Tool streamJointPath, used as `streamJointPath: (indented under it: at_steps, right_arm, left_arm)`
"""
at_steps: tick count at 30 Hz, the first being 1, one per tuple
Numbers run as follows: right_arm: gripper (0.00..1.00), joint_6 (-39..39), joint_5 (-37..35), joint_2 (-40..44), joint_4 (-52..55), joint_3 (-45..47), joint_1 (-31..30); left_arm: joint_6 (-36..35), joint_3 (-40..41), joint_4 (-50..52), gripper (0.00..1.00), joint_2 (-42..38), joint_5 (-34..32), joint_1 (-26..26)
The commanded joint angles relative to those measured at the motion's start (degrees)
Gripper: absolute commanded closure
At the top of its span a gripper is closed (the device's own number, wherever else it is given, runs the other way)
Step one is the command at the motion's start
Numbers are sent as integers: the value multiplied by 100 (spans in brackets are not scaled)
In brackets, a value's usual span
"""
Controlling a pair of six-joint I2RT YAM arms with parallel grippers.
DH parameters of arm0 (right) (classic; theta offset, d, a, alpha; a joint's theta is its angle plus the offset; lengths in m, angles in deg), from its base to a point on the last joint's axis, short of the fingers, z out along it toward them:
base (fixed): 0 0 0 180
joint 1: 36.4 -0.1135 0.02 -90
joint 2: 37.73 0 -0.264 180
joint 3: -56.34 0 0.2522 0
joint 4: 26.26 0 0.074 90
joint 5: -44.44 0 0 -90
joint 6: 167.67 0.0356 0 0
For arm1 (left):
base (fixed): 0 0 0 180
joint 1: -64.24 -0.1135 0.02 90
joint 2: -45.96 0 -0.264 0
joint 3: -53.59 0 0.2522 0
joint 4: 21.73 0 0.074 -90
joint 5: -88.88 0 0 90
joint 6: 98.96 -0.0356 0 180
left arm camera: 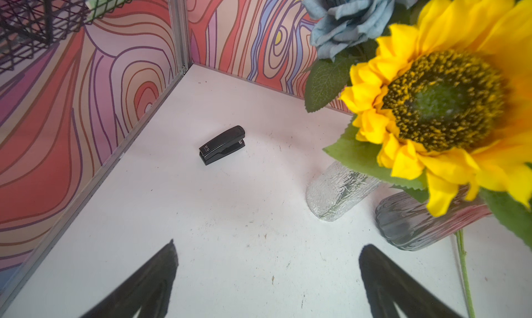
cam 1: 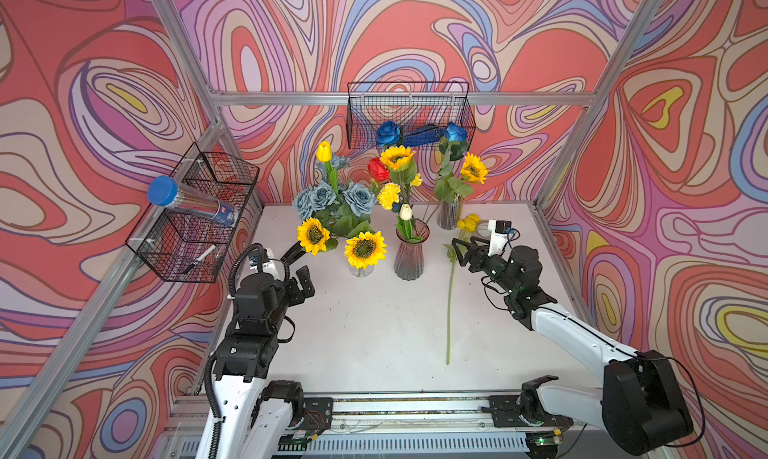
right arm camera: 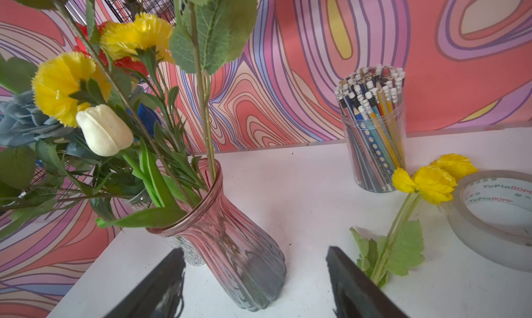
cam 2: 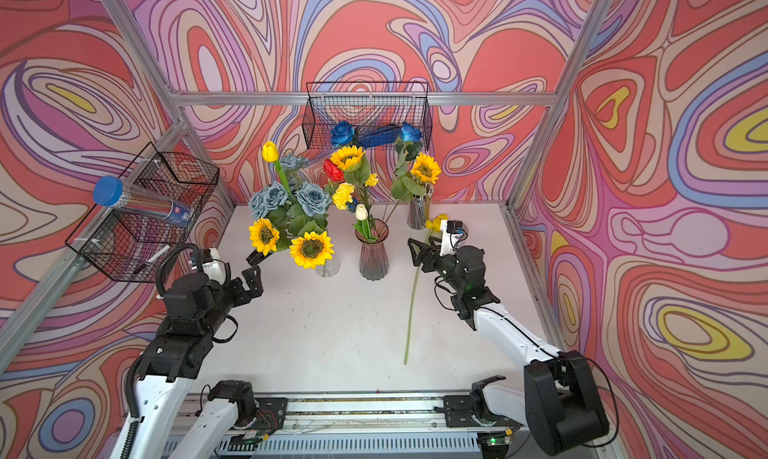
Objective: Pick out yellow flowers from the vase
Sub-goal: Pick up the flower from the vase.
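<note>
A ribbed pink-grey vase (cam 1: 410,253) stands mid-table holding a yellow carnation (cam 1: 389,195), a sunflower (cam 1: 397,157), a white tulip and a red rose. Left of it, a clear textured vase (left arm camera: 336,192) carries two sunflowers (cam 1: 365,249) and a yellow tulip (cam 1: 323,151) among grey-blue roses. One yellow flower (cam 1: 468,223) lies on the table, its long stem (cam 1: 449,303) running toward the front. My right gripper (cam 1: 459,253) hovers open over that stem, right of the pink vase (right arm camera: 230,250), holding nothing. My left gripper (left arm camera: 269,244) is open and empty beside the sunflowers.
A pencil jar (right arm camera: 374,135) and a tape roll (right arm camera: 495,215) stand at the back right. A black stapler (left arm camera: 222,145) lies near the back left corner. Wire baskets hang on the back wall (cam 1: 409,116) and left wall (cam 1: 195,211).
</note>
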Motion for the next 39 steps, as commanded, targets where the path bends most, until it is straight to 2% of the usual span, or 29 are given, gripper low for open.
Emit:
streamJointPath:
  at_steps: [1, 7, 14, 20, 23, 32, 39]
  right_arm:
    - [22, -76, 144, -188, -448, -51, -61]
    - [22, -90, 157, -363, -677, -76, -70]
    - [25, -112, 135, -334, -671, -52, -140]
    - [32, 192, -74, -161, -898, 71, -140]
    - [41, 373, -88, -175, -1283, 164, -140]
    - [54, 1333, 952, -1275, -3122, -270, -160]
    - [54, 1124, 1023, -1898, -3388, -751, -290]
  left_arm:
    - [-85, 135, -190, 0, -196, -32, -52]
    - [-123, 276, -273, 0, -496, -195, -48]
    - [-66, 208, -256, 0, -397, -41, -52]
    - [-9, 129, -228, 0, -476, 225, -52]
    - [6, 117, -184, 0, -464, 336, -52]
    - [18, -360, 387, 0, 97, 309, -52]
    - [34, -334, 433, 0, -138, 328, -56]
